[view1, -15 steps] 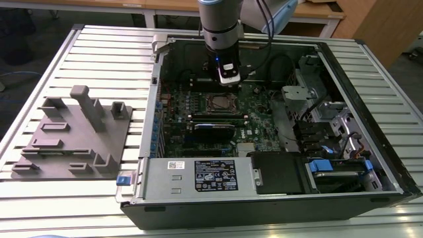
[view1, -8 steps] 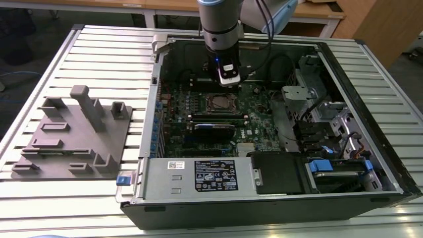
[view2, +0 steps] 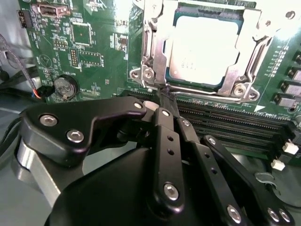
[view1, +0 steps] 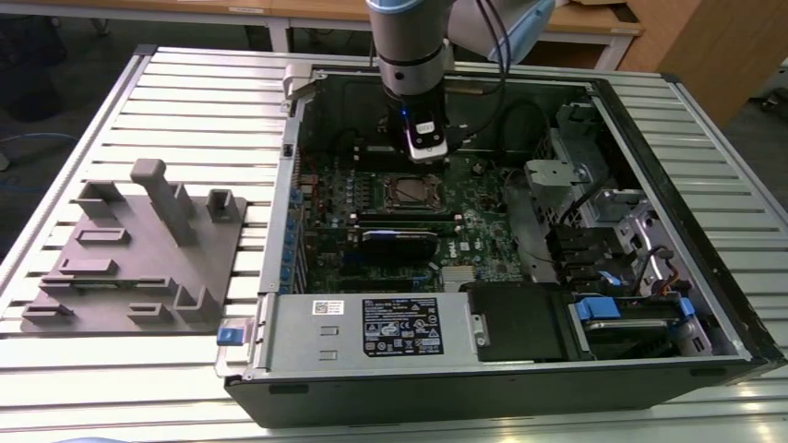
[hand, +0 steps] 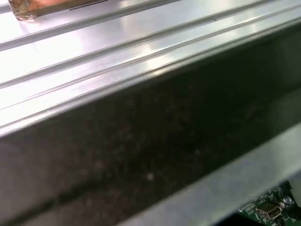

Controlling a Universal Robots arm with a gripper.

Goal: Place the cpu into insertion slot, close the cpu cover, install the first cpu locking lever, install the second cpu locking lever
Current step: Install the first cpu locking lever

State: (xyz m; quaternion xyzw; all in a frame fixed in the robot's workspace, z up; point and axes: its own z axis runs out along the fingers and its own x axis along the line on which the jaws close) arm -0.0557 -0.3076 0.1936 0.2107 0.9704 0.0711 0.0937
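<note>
Arm (view1: 411, 41) vertical, end effector (view2: 165, 96) pointing down, fingertips pressed together.

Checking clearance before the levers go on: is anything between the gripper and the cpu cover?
Nothing visible. The gripper sits at the edge of the cpu cover, which lies over the cpu.

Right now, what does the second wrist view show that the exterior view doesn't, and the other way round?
Second wrist view: the cpu lying inside the window of the cpu cover, and the gripper, fingers together, just beside the cover's edge.
Exterior view: the open computer case, the arm reaching down into it, and a grey fixture block on the exterior view's left.
Both: the green motherboard and the insertion slot.
</note>
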